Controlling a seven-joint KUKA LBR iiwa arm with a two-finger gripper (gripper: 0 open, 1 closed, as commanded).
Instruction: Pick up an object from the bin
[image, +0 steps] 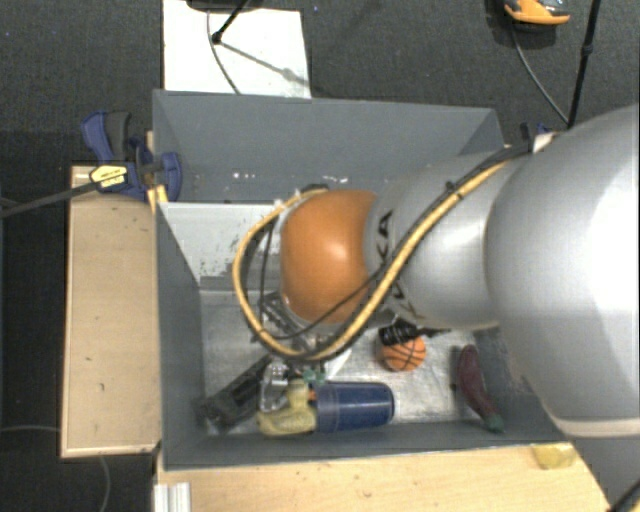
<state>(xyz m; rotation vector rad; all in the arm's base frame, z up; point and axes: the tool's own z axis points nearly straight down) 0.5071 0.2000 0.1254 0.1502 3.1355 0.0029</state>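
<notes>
Camera view looks down on the grey bin (182, 340). The arm reaches in from the right, and its orange wrist cover (325, 255) hangs over the far left part of the floor. Below that cover the claw (278, 378) sits low, just above a pale yellow lump (284, 420) and the left end of a dark blue cylinder (352, 405). I cannot tell whether the claw is wide or narrow, since the wrist hides most of it, and nothing can be seen held in it.

These two things lie touching by the near wall, with the cylinder on its side along that wall. The yellow lump looks dull, crumpled and irregular. It is probably soft and light, so it should yield to a pinch across its middle. The cylinder looks smooth, stiff and round-ended. It is likely to roll or slip, so it is best taken across the barrel near the middle, not at an end.

A black angular piece (230, 395) lies slanted just left of the claw. Further right are a small orange ball (402, 352) with dark lines and a long dark red thing (472, 385).
</notes>
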